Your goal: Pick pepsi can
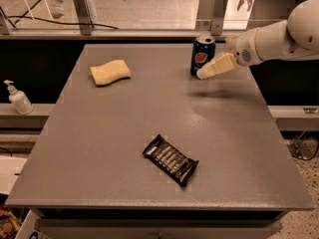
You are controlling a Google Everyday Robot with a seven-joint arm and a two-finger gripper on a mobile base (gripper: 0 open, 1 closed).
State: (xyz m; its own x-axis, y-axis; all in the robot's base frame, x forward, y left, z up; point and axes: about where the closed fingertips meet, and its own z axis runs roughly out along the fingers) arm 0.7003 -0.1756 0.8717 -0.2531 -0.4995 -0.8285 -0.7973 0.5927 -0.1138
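The pepsi can is dark blue with a silver top and a round logo. It stands upright near the far right part of the grey table. My gripper comes in from the right on a white arm. Its cream-coloured tip hangs just above the table, right beside the can's lower right side, overlapping its edge in this view.
A yellow sponge lies at the far left of the table. A flat black snack wrapper lies near the front middle. A white pump bottle stands on a ledge to the left. Metal posts stand behind the table.
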